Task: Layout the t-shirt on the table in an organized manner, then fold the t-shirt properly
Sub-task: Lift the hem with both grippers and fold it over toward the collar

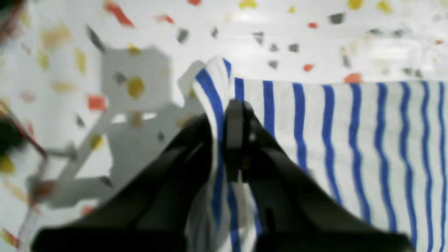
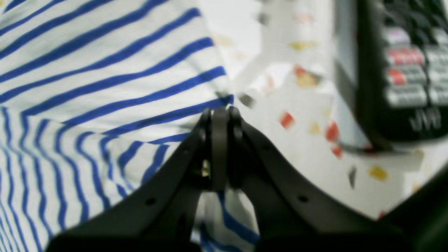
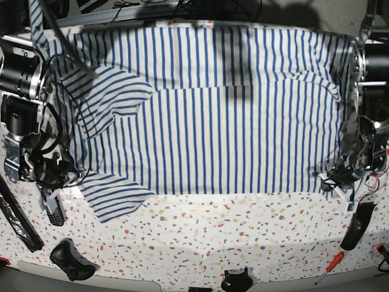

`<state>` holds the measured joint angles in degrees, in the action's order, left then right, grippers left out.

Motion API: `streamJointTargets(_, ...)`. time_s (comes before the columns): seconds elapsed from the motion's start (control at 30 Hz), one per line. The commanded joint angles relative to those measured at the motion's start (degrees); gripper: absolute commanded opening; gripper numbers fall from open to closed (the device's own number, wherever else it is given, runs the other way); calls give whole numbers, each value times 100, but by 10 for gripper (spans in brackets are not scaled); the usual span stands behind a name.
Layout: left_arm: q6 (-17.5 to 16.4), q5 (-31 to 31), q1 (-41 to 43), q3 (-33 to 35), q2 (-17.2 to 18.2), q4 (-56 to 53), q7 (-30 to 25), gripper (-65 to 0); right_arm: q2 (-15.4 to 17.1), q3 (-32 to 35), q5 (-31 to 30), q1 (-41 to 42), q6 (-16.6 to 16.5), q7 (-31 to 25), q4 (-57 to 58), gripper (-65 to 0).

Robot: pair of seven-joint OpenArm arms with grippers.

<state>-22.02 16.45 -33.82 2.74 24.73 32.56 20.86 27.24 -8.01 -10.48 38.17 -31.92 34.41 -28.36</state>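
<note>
The t-shirt, white with thin blue stripes, lies spread wide over the table, one sleeve folded across its left side. At the shirt's lower right corner my left gripper pinches a bunched edge of striped cloth; the left wrist view shows that gripper shut on the fold, with the t-shirt stretching off to the right. My right gripper is at the lower left sleeve. In the right wrist view this gripper is shut on the pointed edge of the t-shirt, cloth showing between its fingers.
A remote control lies just in front of my right gripper, seen also as the remote in the base view. Along the front edge are a black game controller, a red-handled screwdriver and a black oblong object.
</note>
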Motion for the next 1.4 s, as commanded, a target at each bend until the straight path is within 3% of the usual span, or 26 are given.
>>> streamJointTargets(0.0, 13, -66, -262, -11, 87, 85, -160, -650, 98, -22, -46, 317, -24, -111, -90, -650)
streamJointTargets(0.27, 13, -157, -719, -11, 85, 85, -131, -650, 98, -22, -50, 896, -15, -138, -90, -650)
streamJointTargets(0.43, 13, 133, -898, -11, 87, 85, 278, -650, 98, -22, -52, 1038, -33, -109, -90, -650)
streamJointTargets(0.5, 9, 326, -905, -11, 87, 92, 437, -650, 101, -22, -52, 1019, -260, -109, -90, -650)
streamJointTargets(0.57, -48, 431, -903, -11, 87, 92, 557, -650, 103, -22, -59, 999, -808, -114, -90, -650)
streamJointTargets(0.67, -280, 603, -903, -11, 118, 98, 791, -650, 133, -22, -247, 990, -808, -85, -96, -650)
streamJointTargets(0.83, -391, 1132, -837, -13, 293, 343, 1228, -650, 234, -22, -522, 988, -808, 15, -107, -650)
streamJointTargets(0.93, -398, 1506, -597, -13, 481, 807, 1488, -650, 317, -22, -540, 940, -808, 92, -162, -650)
streamJointTargets(1.07, -422, 1799, -39, -13, 691, 1670, 1773, -650, 400, -22, -994, 575, -808, 229, -588, -650)
streamJointTargets(1.2, -415, 1873, 640, -13, 824, 2706, 1943, -650, 402, -22, -1145, -94, -808, 455, -1582, -650)
streamJointTargets(1.27, -411, 1867, 975, -13, 870, 3237, 2041, -650, 404, -22, -1423, -474, -808, 820, -2170, -650)
streamJointTargets(1.37, -175, 1851, 1456, -168, 863, 4022, 2153, -650, 402, -144, -1777, -1051, -808, 1110, -3014, -650)
